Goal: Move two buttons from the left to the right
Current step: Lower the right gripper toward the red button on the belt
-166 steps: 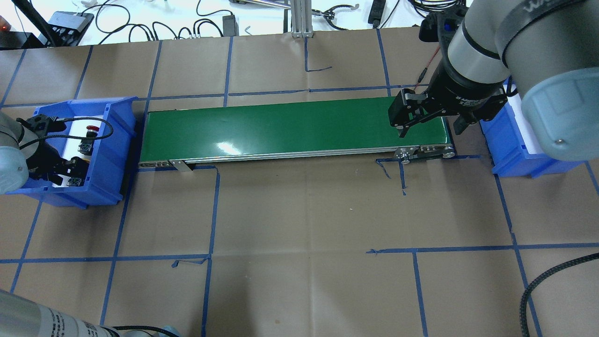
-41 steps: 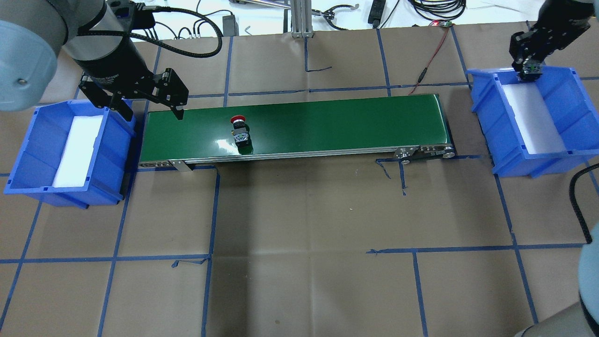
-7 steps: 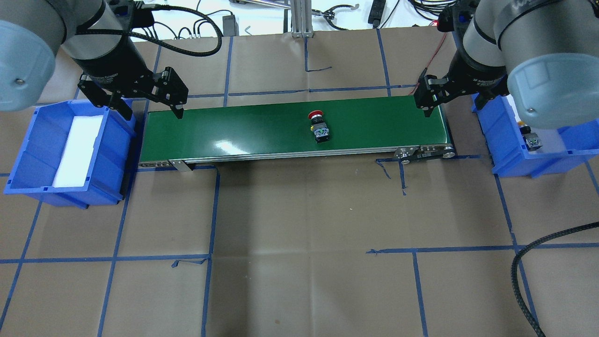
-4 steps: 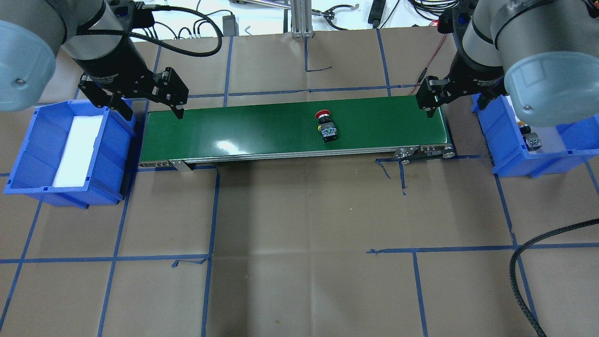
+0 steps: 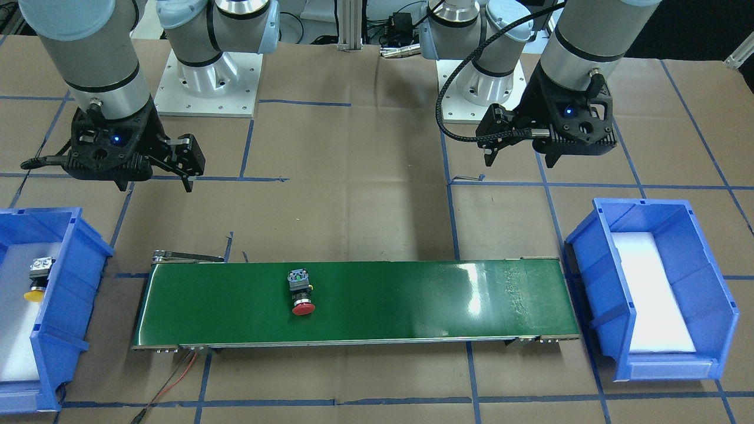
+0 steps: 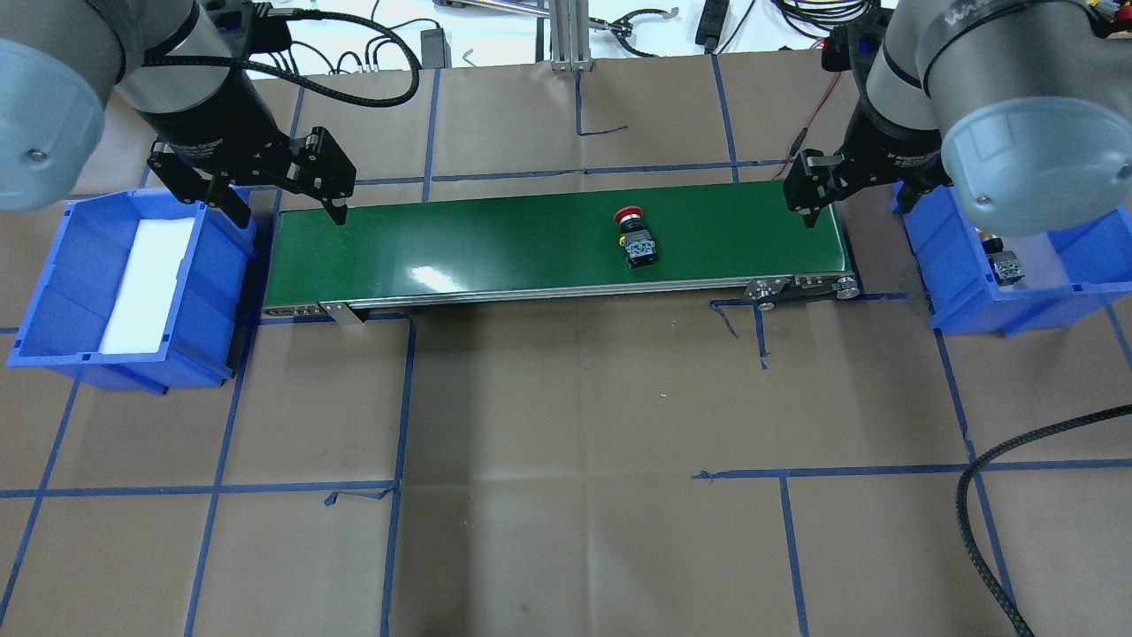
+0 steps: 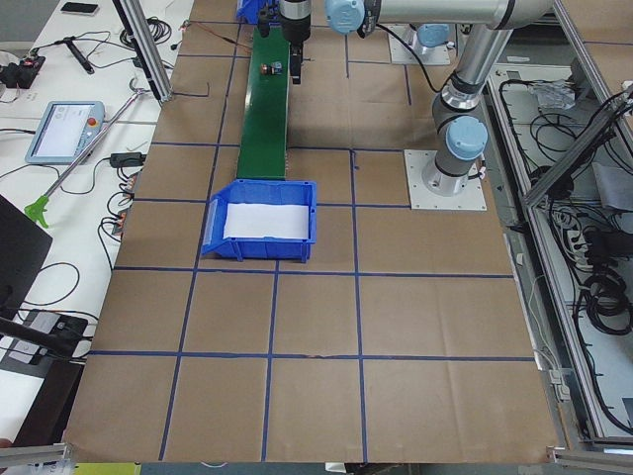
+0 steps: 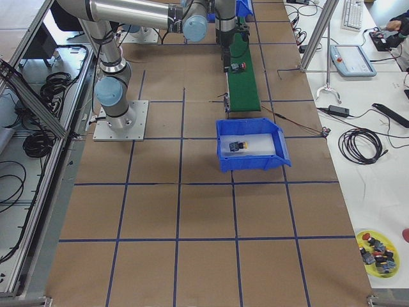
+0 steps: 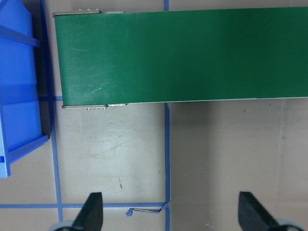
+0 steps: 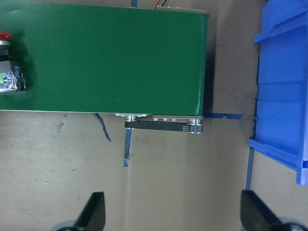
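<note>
— Holding the right gripper [image 5: 156, 176] high by the belt's [image 6: 495, 239] right end, fingers spread wide, nothing between them. Placed well enough for the red button [image 6: 635, 239]?

— Probably. Lying on its side right of mid-belt, cap toward the far edge, base toward the robot. Let the belt bring it under the fingers, then drop straight down and close across the black body, not the cap; likely to roll otherwise.

— And the drop-off?

— Right bin [image 6: 951, 292], just past the belt end, yellow button [image 5: 36, 280] already inside. Lift clear of its near wall before swinging over; set down apart from the yellow one.

— Edges to mind?

— Pulley [image 10: 163, 126] at the belt end; keep fingertips off it. Plenty of bare table [image 6: 566, 425] toward the robot for a retreat. Farther off, left gripper [image 6: 290, 208] equally wide open and empty above the belt's other end, beside the left bin [image 6: 203, 292] with only white padding [image 6: 146, 283] in it. Well apart, so no clash expected.
</note>
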